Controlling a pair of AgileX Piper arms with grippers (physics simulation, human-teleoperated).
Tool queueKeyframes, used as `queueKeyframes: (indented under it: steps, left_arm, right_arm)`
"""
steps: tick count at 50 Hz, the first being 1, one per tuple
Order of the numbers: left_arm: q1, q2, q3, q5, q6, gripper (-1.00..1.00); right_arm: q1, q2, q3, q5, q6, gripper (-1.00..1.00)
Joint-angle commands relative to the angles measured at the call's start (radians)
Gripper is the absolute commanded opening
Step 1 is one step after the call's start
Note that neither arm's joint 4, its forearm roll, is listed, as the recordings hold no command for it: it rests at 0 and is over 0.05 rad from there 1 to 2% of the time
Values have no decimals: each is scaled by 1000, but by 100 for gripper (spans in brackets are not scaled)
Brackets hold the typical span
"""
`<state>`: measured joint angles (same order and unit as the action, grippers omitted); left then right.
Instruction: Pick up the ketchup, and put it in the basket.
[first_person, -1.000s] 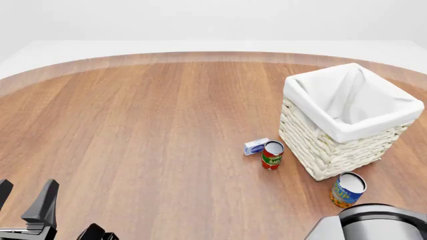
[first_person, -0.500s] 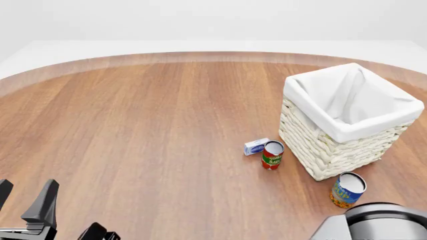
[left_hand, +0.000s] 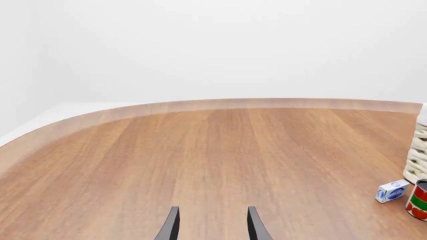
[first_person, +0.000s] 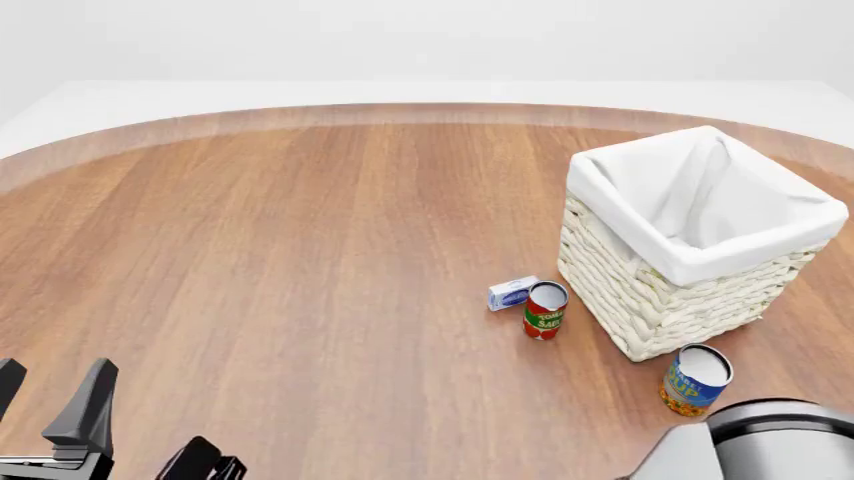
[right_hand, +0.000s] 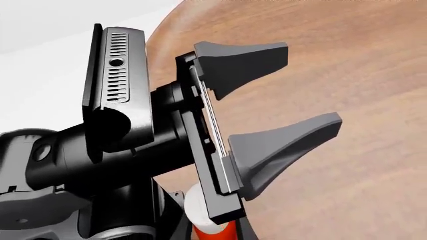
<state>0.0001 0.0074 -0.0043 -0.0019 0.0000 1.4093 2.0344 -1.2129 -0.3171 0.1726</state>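
Note:
The ketchup (right_hand: 208, 221) shows only in the right wrist view, as a white cap over a red body, mostly hidden behind the left arm's gripper mount. It is out of the front view. My left gripper (first_person: 47, 400) is at the table's near left edge, open and empty; it also shows in the left wrist view (left_hand: 212, 230) and, from the side, in the right wrist view (right_hand: 310, 85). The cream wicker basket (first_person: 707, 262) with a white liner stands at the right, and its edge shows in the left wrist view (left_hand: 419, 150). Only the right arm's housing (first_person: 781, 440) shows in the front view; its fingers show at the bottom of the right wrist view.
A red-and-green tomato can (first_person: 545, 310) and a small blue-and-white box (first_person: 513, 293) stand just left of the basket; both show in the left wrist view, the can (left_hand: 419, 200) and the box (left_hand: 391, 191). A blue-and-orange can (first_person: 695, 380) stands in front of the basket.
The right arm's housing at the bottom right has shifted a little to the right and higher in the front view. The left gripper and the objects have stayed put.

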Motion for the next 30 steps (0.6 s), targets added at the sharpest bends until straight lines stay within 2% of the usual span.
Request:
queueKeyframes:
  steps: [1, 30]
  left_arm:
    - [0, 0, 0, 0, 0, 100]
    - [0, 0, 0, 0, 0, 100]
  right_arm:
    - [-6, -18, 11, -10, 17, -100]
    - [-38, -39, 48, -42, 33, -100]
